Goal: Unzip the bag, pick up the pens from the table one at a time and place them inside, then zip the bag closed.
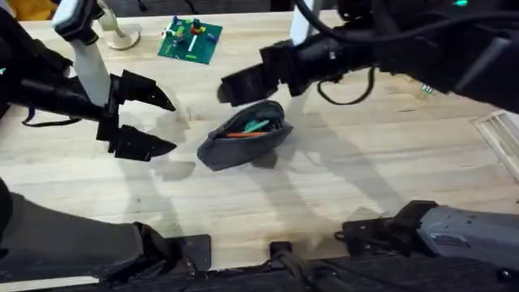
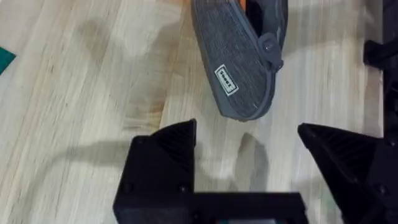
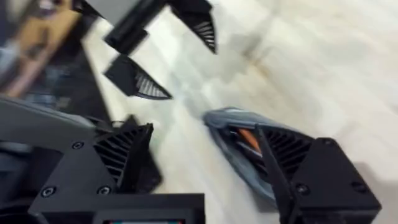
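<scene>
1. The grey fabric pencil pouch [image 1: 243, 136] lies on the counter [image 1: 365, 170] near its middle, zipper open, with an orange pen [image 1: 241, 134] and a teal-handled item [image 1: 257, 125] visible inside the opening.
2. Handling judgement: the pouch is soft and light. It will likely deform and slide on the smooth wood if pulled from one end only, so one end needs holding while the other gripper works the zipper.
3. Best holding points: the small zipper pull [image 2: 269, 47] near the rounded end in the left wrist view, and the fabric at the opposite end.
4. Left gripper [image 1: 158, 123]: wide open, holding nothing, beside the pouch's left end and apart from it.
5. Right gripper [image 1: 233, 87]: hovers just behind the pouch. In the right wrist view its fingers [image 3: 298, 162] stand apart with nothing between them.
6. Count: one pouch; one orange pen seen inside; no loose pens visible on the counter. A green board [image 1: 190, 40] lies well apart.
</scene>
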`<action>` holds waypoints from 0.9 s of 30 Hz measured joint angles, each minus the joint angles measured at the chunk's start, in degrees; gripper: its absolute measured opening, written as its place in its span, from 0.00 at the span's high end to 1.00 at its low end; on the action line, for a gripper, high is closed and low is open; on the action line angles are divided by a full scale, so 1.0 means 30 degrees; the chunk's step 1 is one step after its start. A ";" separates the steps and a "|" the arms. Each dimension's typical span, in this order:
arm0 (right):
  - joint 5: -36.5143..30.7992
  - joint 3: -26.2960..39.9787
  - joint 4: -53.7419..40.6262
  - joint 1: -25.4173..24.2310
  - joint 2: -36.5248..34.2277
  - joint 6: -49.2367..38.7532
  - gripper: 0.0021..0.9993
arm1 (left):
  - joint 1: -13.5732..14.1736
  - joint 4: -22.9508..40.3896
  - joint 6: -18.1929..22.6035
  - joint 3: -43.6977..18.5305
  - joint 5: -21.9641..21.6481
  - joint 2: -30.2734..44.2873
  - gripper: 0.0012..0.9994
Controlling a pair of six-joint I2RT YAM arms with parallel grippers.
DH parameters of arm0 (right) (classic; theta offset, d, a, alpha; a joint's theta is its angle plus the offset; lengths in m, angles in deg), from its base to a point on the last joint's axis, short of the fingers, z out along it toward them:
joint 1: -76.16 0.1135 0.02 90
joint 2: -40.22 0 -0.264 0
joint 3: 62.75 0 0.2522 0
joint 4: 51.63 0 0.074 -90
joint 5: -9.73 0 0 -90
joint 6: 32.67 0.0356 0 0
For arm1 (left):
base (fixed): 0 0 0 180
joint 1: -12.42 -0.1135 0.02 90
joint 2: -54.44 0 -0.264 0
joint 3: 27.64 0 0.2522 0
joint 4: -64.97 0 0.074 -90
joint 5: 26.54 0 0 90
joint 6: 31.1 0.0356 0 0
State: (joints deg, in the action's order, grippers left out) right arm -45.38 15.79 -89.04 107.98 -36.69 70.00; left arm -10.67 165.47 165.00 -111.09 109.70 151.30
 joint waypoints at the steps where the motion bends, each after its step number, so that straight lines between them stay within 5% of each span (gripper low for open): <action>1: -0.0561 0.0000 -0.0319 0.0032 0.0237 -0.0510 0.00 | 0.0000 -0.0003 0.0000 0.0000 0.0000 0.0000 0.01; 15: -0.4786 0.0000 -0.0995 0.4007 0.1004 -1.0901 0.00 | 0.0000 0.0000 0.0000 0.0000 0.0000 0.0000 0.01; 20: -0.5346 0.0000 -0.0375 0.4180 0.0383 -1.4966 0.00 | 0.0000 0.0000 0.0000 0.0000 0.0000 0.0000 0.01; 27: -0.5339 0.0000 -0.0280 0.4180 0.0258 -1.7060 0.00 | 0.0000 0.0000 0.0000 0.0000 0.0002 0.0000 0.01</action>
State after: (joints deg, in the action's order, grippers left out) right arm -61.39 15.79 -89.88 120.52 -35.92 18.82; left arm -10.67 165.47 165.00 -111.09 109.71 151.30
